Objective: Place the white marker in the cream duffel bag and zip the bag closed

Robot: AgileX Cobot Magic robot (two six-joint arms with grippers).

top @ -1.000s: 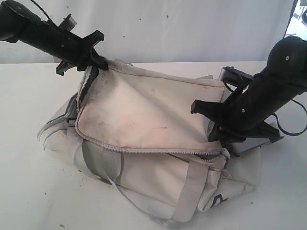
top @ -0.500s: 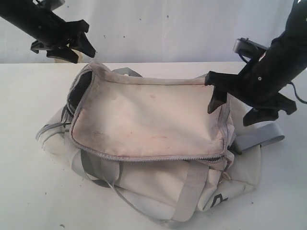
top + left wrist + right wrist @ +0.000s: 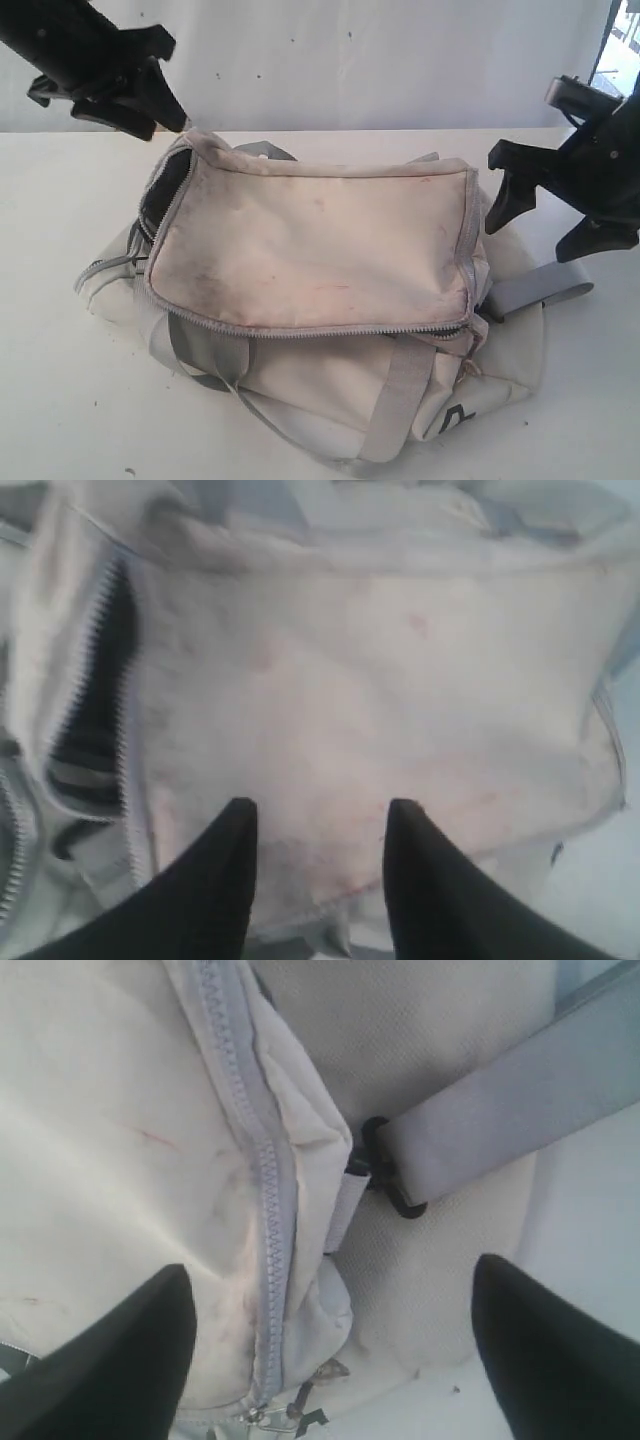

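Note:
The cream duffel bag (image 3: 310, 240) lies on the white table, its stained top flap down flat. The grey zipper (image 3: 300, 328) runs along the flap's front edge. At the bag's left end a gap (image 3: 165, 195) shows black lining. The white marker is out of view. My left gripper (image 3: 160, 125) hangs above the bag's back left corner, open and holding nothing; its wrist view has it (image 3: 320, 810) over the flap (image 3: 350, 690). My right gripper (image 3: 537, 235) hovers wide open off the bag's right end, in its wrist view (image 3: 332, 1270) over the zipper's end (image 3: 265, 1210) and its metal pull (image 3: 270, 1415).
A grey strap (image 3: 535, 290) trails from the bag's right end, joined by a black buckle (image 3: 385, 1175). Grey handle straps (image 3: 400, 390) hang over the bag's front. A white wall (image 3: 350, 60) stands behind the table (image 3: 60, 400).
Both grippers opened and let go of the flap. The left one rose up and to the left, the right one pulled off to the right. The flap dropped flat onto the bag.

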